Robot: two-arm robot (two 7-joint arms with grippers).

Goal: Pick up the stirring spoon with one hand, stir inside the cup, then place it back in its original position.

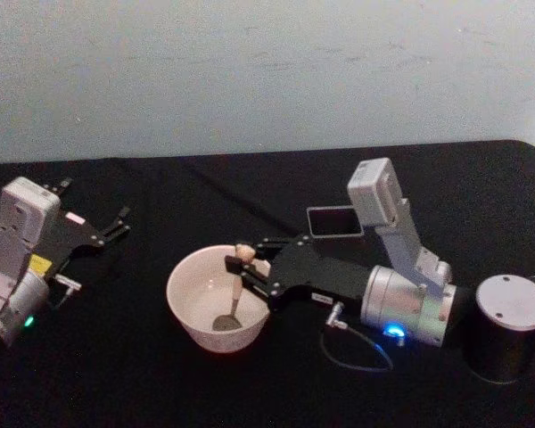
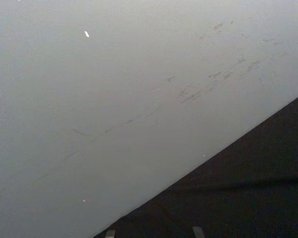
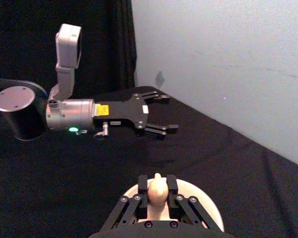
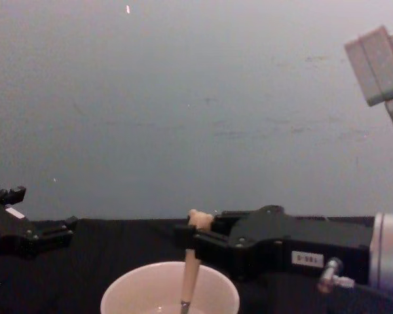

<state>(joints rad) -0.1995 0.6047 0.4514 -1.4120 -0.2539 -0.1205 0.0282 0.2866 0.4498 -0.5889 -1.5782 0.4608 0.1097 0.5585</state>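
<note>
Over the cup [image 1: 183, 272], held the stirring spoon [image 1: 237, 292] upright, right gripper [image 1: 242, 269] clamped on its handle, bowl down inside. Probably wanted small slow circles clear of the rim; left gripper [image 3: 166, 113] parked agape, far left.

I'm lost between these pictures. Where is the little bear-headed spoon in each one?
Head view: the beige bear-topped stirring spoon stands in the wide cream-white cup, centre, held by the right gripper.
Chest view: spoon bottom centre, rising from the cup.
Right wrist view: its bear head close up between the fingers; idle left gripper beyond.
Left wrist view: faces the pale wall and black tablecloth.
Shared landmark: the cup.
</note>
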